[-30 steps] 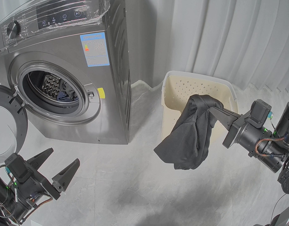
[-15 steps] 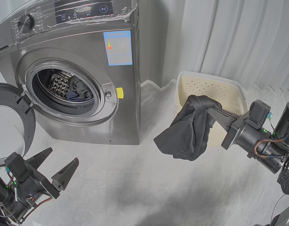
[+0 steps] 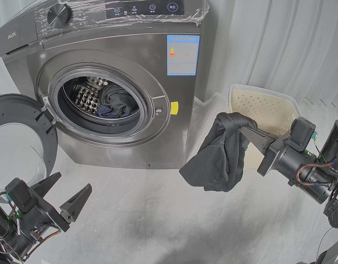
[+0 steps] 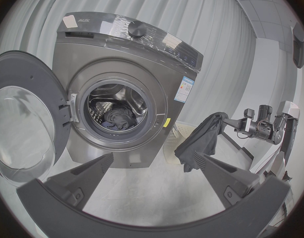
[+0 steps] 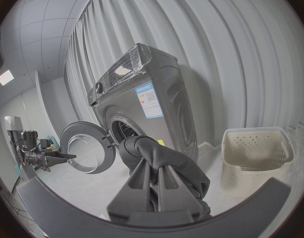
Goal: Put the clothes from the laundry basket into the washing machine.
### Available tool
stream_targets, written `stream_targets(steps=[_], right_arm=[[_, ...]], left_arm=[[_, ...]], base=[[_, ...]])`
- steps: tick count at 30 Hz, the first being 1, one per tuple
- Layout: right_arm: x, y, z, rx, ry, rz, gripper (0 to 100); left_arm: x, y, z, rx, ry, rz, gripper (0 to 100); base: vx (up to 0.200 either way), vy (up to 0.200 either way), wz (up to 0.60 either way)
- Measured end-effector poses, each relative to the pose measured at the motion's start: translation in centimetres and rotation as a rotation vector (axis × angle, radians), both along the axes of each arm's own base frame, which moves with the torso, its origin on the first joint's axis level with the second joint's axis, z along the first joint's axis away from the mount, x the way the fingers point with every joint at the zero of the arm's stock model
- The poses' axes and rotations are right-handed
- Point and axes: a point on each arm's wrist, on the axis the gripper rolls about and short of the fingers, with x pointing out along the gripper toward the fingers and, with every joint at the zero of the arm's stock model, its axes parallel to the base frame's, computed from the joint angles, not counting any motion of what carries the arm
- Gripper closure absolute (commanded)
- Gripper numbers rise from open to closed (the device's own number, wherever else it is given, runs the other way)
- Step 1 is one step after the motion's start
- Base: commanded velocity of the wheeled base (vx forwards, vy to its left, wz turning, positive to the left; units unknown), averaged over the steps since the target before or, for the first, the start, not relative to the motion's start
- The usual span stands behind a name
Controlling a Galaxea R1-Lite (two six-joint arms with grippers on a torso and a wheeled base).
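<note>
My right gripper (image 3: 246, 129) is shut on a dark grey garment (image 3: 218, 154), which hangs above the floor in front of the cream laundry basket (image 3: 282, 101). In the right wrist view the garment (image 5: 165, 159) drapes over the closed fingers (image 5: 142, 179). The grey washing machine (image 3: 117, 44) stands to the left with its round door (image 3: 18, 136) swung open. Dark clothes (image 3: 115, 99) lie inside the drum. My left gripper (image 3: 68, 191) hangs low at the left, open and empty, below the door. In the left wrist view its fingers (image 4: 89, 174) frame bare floor.
Pale curtains (image 3: 279, 37) hang behind the machine and basket. The grey tiled floor (image 3: 158, 217) spreads between both arms. Plastic wrap covers the machine's control panel (image 3: 139, 8).
The head view has shifted, so the washing machine and basket sit farther right in the picture. Both grippers hold the same places relative to me, the garment still hanging from the right one.
</note>
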Motion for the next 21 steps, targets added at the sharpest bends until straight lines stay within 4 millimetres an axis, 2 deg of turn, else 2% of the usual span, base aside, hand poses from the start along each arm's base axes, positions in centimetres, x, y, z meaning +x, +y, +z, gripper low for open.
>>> stream_targets(steps=[5, 11, 20, 21], right_arm=[[-0.05, 0.10, -0.02, 0.000, 0.002, 0.004, 100], [-0.06, 0.11, 0.00, 0.001, 0.001, 0.005, 100], [-0.04, 0.09, -0.01, 0.001, 0.002, 0.003, 100], [-0.04, 0.09, -0.01, 0.001, 0.001, 0.003, 100]], left_arm=[[0.00, 0.00, 0.00, -0.002, 0.001, 0.000, 0], [0.00, 0.00, -0.01, -0.002, 0.001, 0.000, 0], [0.01, -0.01, -0.02, 0.000, 0.002, 0.000, 0], [0.01, -0.01, -0.02, 0.000, 0.002, 0.000, 0]], base=[[0.000, 0.200, 0.00], [0.000, 0.000, 0.00], [-0.200, 0.000, 0.00], [0.000, 0.000, 0.00]])
